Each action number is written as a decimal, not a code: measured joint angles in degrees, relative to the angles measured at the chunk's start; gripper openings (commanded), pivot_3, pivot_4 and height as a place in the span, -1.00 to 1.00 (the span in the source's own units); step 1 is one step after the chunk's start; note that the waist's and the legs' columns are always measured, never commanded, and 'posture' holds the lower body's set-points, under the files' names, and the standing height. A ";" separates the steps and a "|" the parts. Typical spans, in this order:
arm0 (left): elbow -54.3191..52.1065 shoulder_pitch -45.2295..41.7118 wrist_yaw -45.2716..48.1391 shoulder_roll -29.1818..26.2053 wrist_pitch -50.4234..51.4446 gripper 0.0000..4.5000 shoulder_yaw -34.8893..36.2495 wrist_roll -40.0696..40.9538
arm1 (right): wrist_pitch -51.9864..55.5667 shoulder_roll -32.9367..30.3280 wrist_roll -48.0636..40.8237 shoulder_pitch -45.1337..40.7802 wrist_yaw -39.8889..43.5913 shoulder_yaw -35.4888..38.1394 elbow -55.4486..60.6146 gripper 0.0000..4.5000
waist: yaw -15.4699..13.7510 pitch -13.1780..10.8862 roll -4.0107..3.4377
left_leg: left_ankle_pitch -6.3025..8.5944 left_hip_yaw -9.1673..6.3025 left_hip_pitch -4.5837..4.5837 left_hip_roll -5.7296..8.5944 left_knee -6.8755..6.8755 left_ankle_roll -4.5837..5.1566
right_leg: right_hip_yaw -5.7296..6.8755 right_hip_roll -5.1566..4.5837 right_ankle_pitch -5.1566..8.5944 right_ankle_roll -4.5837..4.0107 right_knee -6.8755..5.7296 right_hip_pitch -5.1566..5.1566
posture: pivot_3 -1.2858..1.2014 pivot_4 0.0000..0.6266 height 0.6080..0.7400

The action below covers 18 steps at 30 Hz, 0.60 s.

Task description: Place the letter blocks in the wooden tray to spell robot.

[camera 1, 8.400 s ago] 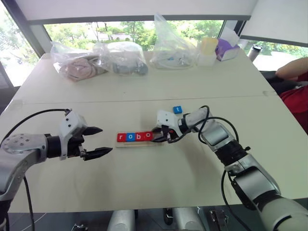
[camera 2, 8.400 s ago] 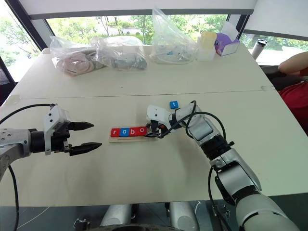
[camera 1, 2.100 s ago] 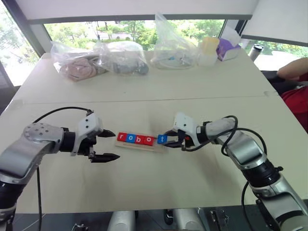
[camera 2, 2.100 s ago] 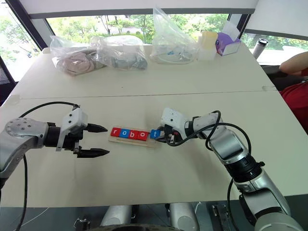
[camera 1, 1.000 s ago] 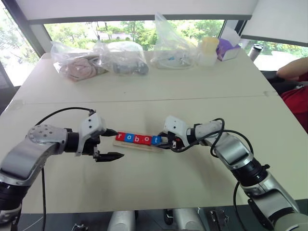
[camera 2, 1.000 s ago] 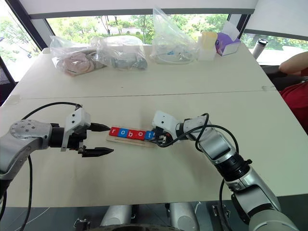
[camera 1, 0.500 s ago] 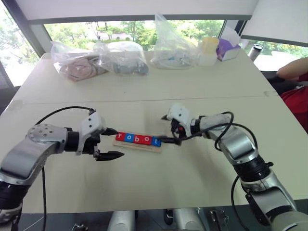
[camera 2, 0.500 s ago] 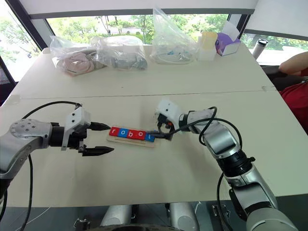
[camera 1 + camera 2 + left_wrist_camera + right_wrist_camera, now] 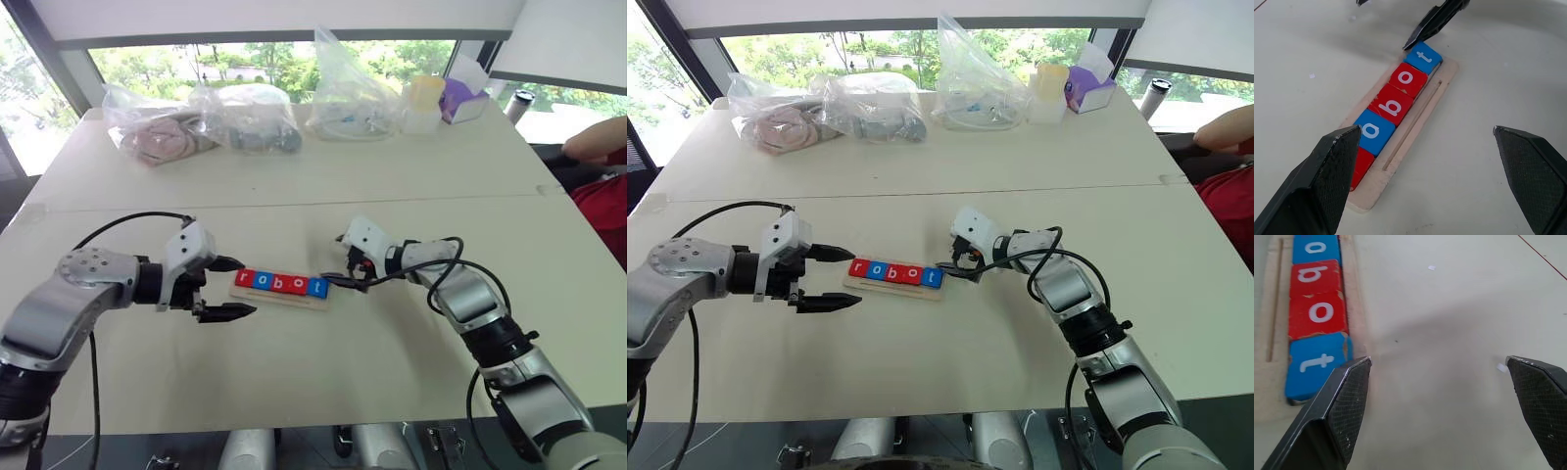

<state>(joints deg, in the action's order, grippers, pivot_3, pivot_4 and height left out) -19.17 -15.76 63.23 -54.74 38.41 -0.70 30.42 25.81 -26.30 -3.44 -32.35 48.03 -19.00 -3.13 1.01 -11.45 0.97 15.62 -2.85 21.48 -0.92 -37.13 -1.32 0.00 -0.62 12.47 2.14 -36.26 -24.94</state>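
A pale table (image 9: 294,392) stood under bright windows, plastic bags (image 9: 245,117) at its twelve o'clock edge; the wooden tray (image 9: 279,295) lay mid-table with all five letter blocks (image 9: 280,283) seated, its long axis running nine to three o'clock, "r" at nine, "t" at three; the right gripper (image 9: 338,262) stood spread and empty just off the "t" end, likely having let go; the left gripper (image 9: 228,289), fingers apart, flanked the "r" end, seemingly to steady it.

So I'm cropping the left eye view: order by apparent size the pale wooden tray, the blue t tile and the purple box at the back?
1. Pale wooden tray, longest.
2. Purple box; farther off, so really bigger than it looks.
3. Blue t tile, smallest.
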 measured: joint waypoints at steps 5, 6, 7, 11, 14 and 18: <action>0.01 0.19 -0.01 -0.04 0.00 1.00 0.00 -0.01 | -0.33 0.39 -0.03 0.50 0.29 -0.08 0.66 0.98 | 0.00 0.00 0.00 | 0.00 0.00 0.00 0.00 -0.01 0.00 | 0.00 0.00 0.01 -0.02 0.00 0.00 | 0.03 -0.52 1.00; 0.03 0.19 -0.02 -0.04 0.00 1.00 0.00 -0.02 | -0.36 0.43 -0.03 0.50 0.28 -0.08 0.67 0.98 | 0.00 0.00 0.00 | 0.00 0.00 -0.01 0.00 -0.01 0.00 | 0.00 0.00 0.01 -0.02 0.00 0.00 | 0.03 -0.52 1.00; 0.05 0.19 -0.04 -0.04 -0.01 1.00 0.00 -0.02 | -0.42 0.43 0.01 0.50 0.25 -0.08 0.67 0.98 | 0.00 0.00 0.00 | 0.00 0.00 -0.01 0.00 -0.01 0.00 | 0.00 0.00 0.00 -0.01 0.00 0.00 | 0.03 -0.52 1.00; 0.52 0.41 -0.27 -0.04 -0.01 1.00 0.07 -0.02 | -1.63 -0.05 1.33 0.54 -0.97 0.03 0.67 0.98 | -0.01 0.00 0.00 | 0.00 0.00 0.00 0.00 0.00 0.00 | 0.00 0.00 0.01 -0.02 -0.01 0.00 | 0.03 -0.52 1.00; 1.07 2.63 -0.44 -0.32 0.01 1.00 1.96 0.07 | -0.59 -1.46 1.15 1.17 -1.74 2.29 1.62 0.98 | -0.01 0.00 0.00 | 0.00 0.01 0.01 0.00 0.00 0.00 | 0.00 -0.01 0.02 -0.05 0.00 -0.01 | 0.03 -0.52 1.00; 0.93 9.98 -0.75 -2.77 0.86 1.00 8.12 0.35 | 6.76 -7.15 -3.16 6.09 -0.61 9.60 11.61 0.98 | -0.17 0.00 -0.01 | 0.00 -0.02 0.01 -0.01 0.08 0.00 | 0.01 -0.03 0.07 -0.06 0.01 -0.02 | 0.03 -0.52 1.00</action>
<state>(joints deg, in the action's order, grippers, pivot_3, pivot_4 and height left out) -18.23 -5.79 62.48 -57.51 39.27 7.41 30.77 32.57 -33.45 -6.60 -26.27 47.42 -9.40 8.48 0.85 -11.46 0.96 15.62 -2.86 21.49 -0.93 -37.05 -1.32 0.00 -0.65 12.54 2.08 -36.25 -24.96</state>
